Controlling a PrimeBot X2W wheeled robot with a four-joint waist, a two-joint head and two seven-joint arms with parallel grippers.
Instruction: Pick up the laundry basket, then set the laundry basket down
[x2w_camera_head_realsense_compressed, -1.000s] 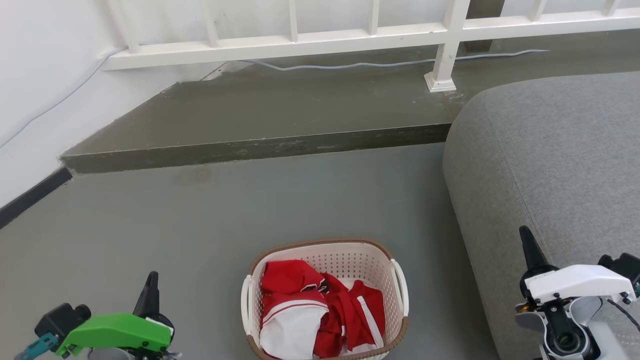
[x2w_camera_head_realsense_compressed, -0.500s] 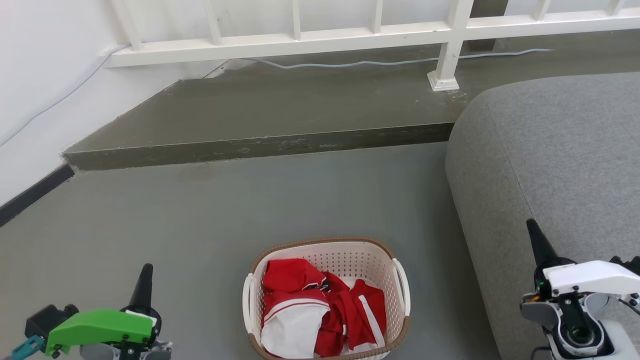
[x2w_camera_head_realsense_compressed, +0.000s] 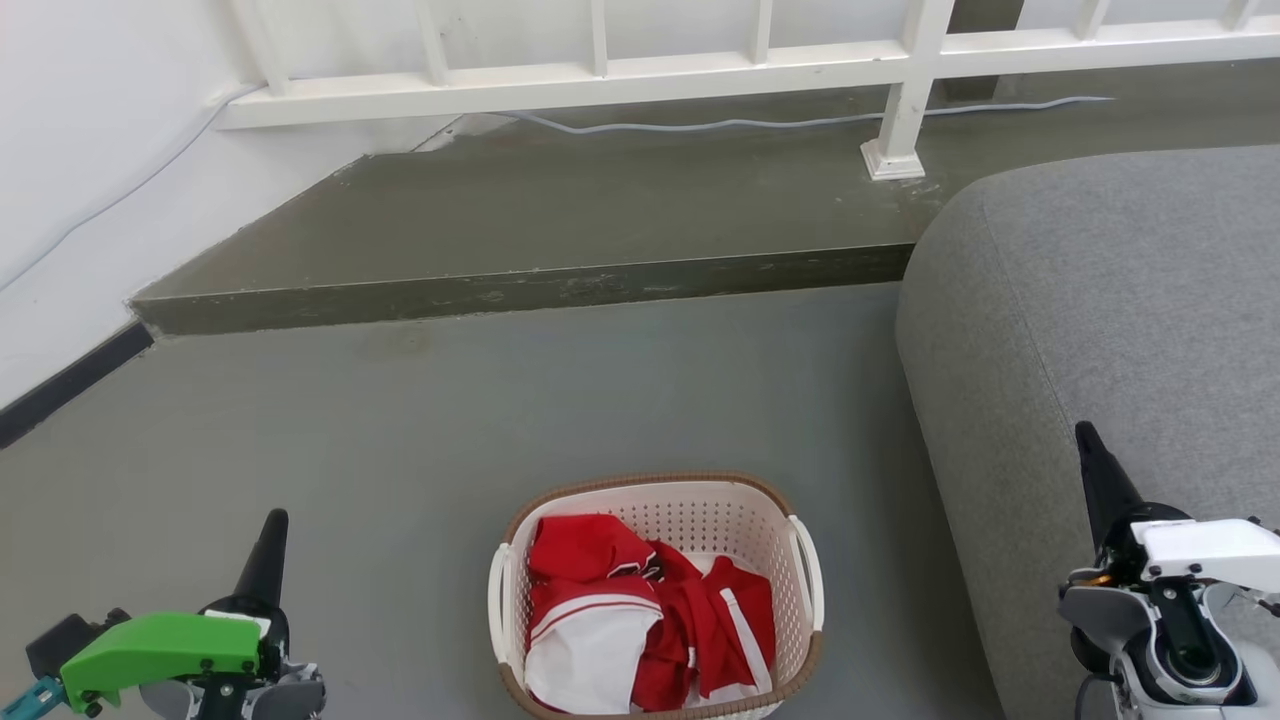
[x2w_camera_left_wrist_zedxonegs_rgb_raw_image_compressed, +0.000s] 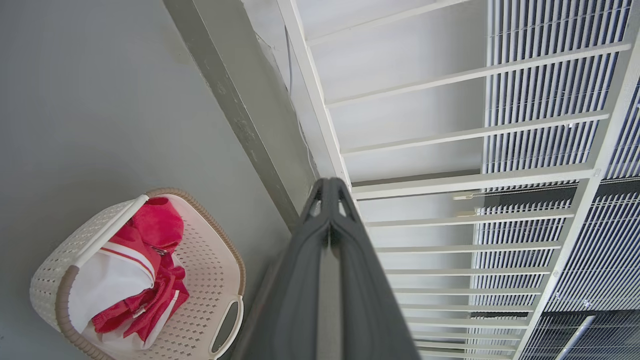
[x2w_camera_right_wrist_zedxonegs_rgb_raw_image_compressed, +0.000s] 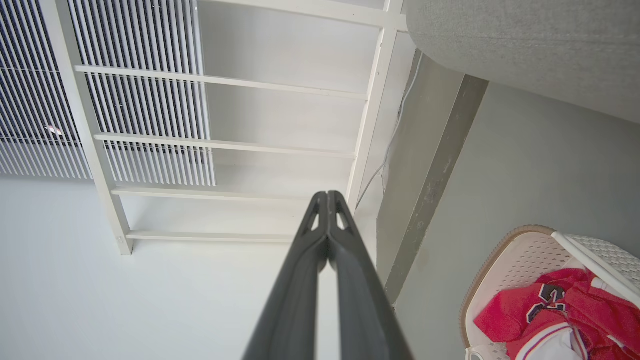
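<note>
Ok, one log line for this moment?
laundry basket: on floor, ungrasped | left gripper: shut, empty | right gripper: shut, empty

text: none legible | red garment (x2w_camera_right_wrist_zedxonegs_rgb_raw_image_compressed: 502, 316): dark mark, maybe a numeral

Holding clothes (x2w_camera_head_realsense_compressed: 620, 600) inside the laundry basket (x2w_camera_head_realsense_compressed: 720, 520) on the floor (x2w_camera_head_realsense_compressed: 500, 420), left of the sofa (x2w_camera_head_realsense_compressed: 1100, 300); flanking it well apart, the left gripper (x2w_camera_head_realsense_compressed: 272, 525) and the right gripper (x2w_camera_head_realsense_compressed: 1090, 445); running behind, a step (x2w_camera_head_realsense_compressed: 520, 215) beneath a railing (x2w_camera_head_realsense_compressed: 600, 75).
</note>
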